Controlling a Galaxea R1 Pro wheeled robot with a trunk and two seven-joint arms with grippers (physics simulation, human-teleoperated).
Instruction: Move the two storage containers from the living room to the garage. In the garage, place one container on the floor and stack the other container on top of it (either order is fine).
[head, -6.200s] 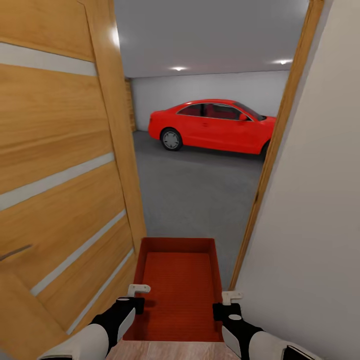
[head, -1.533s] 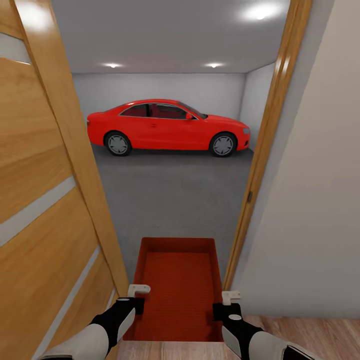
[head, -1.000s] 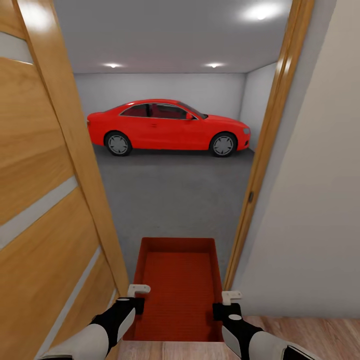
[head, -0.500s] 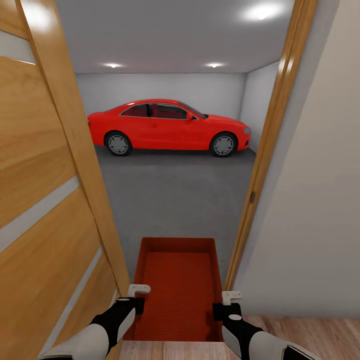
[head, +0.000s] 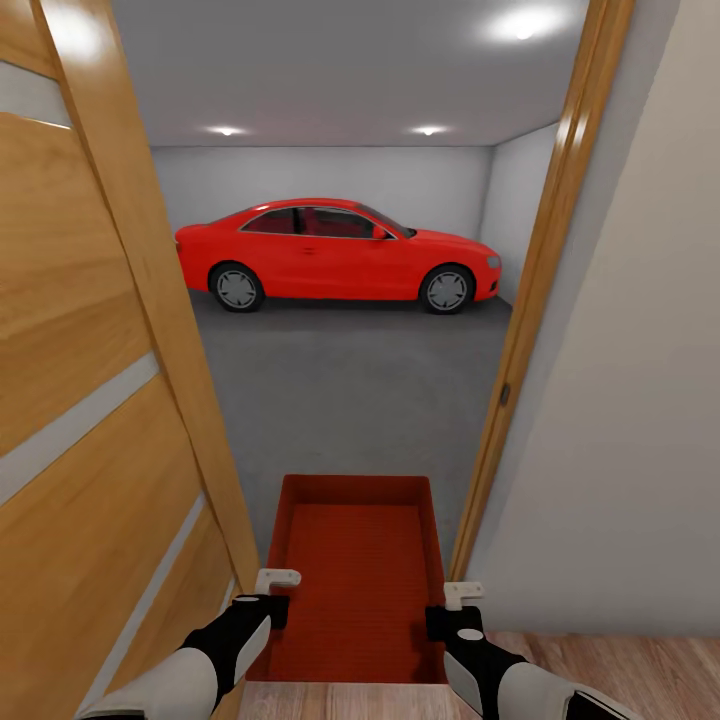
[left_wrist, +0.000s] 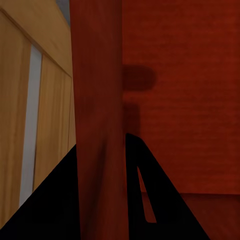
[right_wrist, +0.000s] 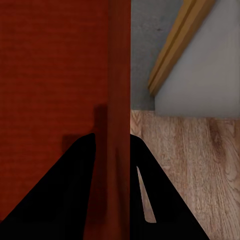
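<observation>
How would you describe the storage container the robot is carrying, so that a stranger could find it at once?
Start at the open doorway facing the red car. Below it, between the left gripper and the right gripper, sits the storage container. It is a low-walled, open-topped, orange-red bin, clamped by both side walls.

Dark grey concrete floor (head: 350, 400) is seen through the doorway, with a red car (head: 335, 253) parked on it at the far side. Light wood plank flooring (head: 610, 660) lies nearest.
</observation>
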